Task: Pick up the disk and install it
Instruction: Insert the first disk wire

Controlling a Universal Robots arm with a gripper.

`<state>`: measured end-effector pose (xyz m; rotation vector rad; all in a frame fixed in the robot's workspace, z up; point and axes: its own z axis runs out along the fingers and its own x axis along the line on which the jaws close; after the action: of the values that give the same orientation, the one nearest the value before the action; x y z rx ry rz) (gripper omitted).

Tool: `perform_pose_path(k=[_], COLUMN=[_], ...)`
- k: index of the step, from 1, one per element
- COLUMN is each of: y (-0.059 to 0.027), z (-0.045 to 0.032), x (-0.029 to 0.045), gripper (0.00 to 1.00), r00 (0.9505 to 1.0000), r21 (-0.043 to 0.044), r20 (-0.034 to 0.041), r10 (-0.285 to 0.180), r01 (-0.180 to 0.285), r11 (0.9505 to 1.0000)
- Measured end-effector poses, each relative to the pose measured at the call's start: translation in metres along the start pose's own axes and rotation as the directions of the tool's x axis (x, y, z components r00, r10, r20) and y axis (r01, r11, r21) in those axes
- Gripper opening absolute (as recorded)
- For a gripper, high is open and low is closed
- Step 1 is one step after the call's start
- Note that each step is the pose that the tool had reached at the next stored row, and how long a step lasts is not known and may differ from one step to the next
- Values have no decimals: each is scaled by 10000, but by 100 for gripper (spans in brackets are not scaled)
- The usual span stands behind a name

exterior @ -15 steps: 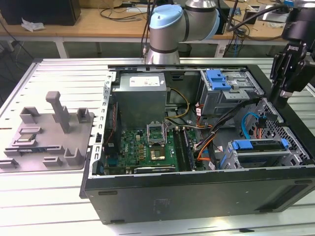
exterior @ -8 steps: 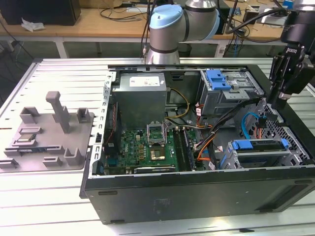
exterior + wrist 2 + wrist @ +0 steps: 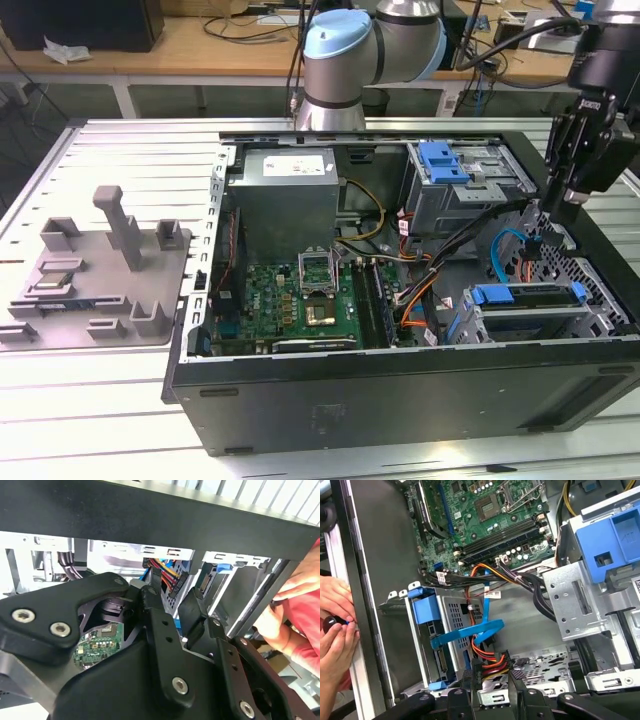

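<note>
Slotted bench (image 3: 120, 150) carried the open computer case (image 3: 400, 390); my pincer (image 3: 492, 674) hung clenched, seemingly on something, by the cables (image 3: 487, 655), the disk (image 3: 530, 314) seemingly seated. Finishing demanded care around wiring, I judged.

Black gripper (image 3: 491, 682). Just beside it: blue ribbon cable (image 3: 470, 632); orange, red and yellow wires (image 3: 487, 662). Farther from the gripper: green motherboard (image 3: 485, 510), blue bracket (image 3: 615, 535) on silver cage (image 3: 570, 605), black case wall (image 3: 380, 555).

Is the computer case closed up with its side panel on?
No, in the exterior view the computer case lies open on top, with the motherboard and cables exposed.
</note>
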<state>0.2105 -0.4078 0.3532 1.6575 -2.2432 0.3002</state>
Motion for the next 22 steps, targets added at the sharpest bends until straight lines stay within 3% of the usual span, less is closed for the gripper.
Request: perform_pose_path(k=[5,6,8,10,11,13,22], y=[7,11,12,14,14,14,-10], z=[15,26,33,36,39,47,70], x=[-12,-17,-20,-27,-30,-33,-51], gripper=[41,41,41,41,41,41,41], r00=[9989,9988,9986,9984,9982,9980,9972], r21=[34,40,10,-83,-178,-241,-173], r20=[-457,-498,-535,-568,-597,-618,-683], r10=[31,32,18,-23,-68,-95,-309], r01=[-29,-30,-18,19,58,81,298], r11=[10000,10000,10000,10000,9998,9997,9994])
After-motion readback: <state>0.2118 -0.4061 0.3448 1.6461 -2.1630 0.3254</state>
